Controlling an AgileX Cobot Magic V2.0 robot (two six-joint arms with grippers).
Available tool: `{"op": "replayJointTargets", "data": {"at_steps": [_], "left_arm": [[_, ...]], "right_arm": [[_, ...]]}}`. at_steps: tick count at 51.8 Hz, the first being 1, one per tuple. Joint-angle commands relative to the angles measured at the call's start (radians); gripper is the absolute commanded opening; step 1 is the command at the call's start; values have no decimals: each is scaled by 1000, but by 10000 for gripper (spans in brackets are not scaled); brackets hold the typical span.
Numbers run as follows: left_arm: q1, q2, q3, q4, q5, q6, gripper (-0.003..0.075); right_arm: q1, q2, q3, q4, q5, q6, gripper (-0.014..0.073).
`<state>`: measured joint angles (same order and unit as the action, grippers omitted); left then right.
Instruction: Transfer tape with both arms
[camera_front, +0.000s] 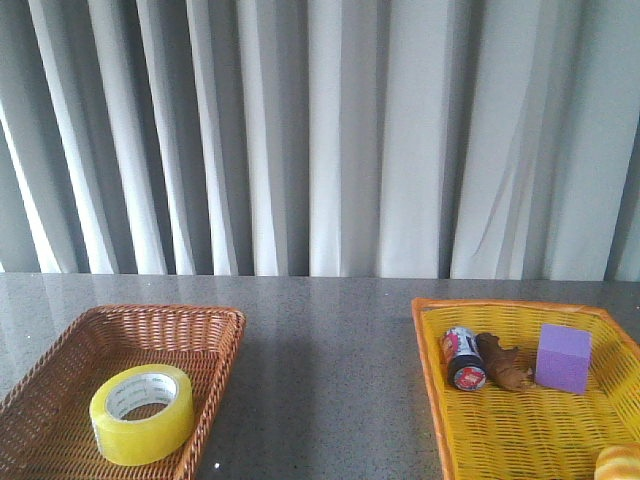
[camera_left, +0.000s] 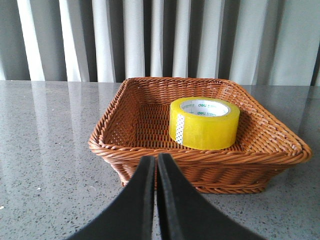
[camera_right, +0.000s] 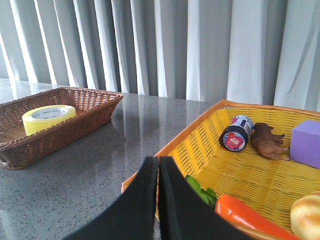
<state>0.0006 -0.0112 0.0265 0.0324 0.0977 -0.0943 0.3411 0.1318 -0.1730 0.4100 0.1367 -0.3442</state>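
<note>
Grey pleated curtain behind a dark speckled counter (camera_front: 330, 350). The tape (camera_front: 142, 414) lies flat, core hole up, in the brown wicker basket (camera_front: 215, 345) at 8 o'clock in the front view; the yellow basket (camera_front: 425, 340) at 4 o'clock holds a small can (camera_front: 464, 358), a toy animal (camera_front: 503, 362) and a purple cube (camera_front: 563, 357). Left gripper (camera_left: 155, 175) clenched, empty, just short of the brown basket; right gripper (camera_right: 157, 180) clenched, empty, at the yellow basket's rim. Judgement: roll light, stiff, glossy and likely slippery. Best hold: one finger inside the core, one on the outer wall.
</note>
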Motion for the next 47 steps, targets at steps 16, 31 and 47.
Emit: {"op": "replayJointTargets", "data": {"at_steps": [16, 31, 47], "left_arm": [[0, -7, -30, -1, -77, -10, -6], [0, -7, -30, -1, -77, -10, -6], [0, -7, -30, -1, -77, -10, -6]], "right_arm": [[-9, 3, -2, -69, -91, -58, -5], [-217, -69, 167, -116, -255, 1, -5], [-458, -138, 206, -432, -178, 409, -5]]}}
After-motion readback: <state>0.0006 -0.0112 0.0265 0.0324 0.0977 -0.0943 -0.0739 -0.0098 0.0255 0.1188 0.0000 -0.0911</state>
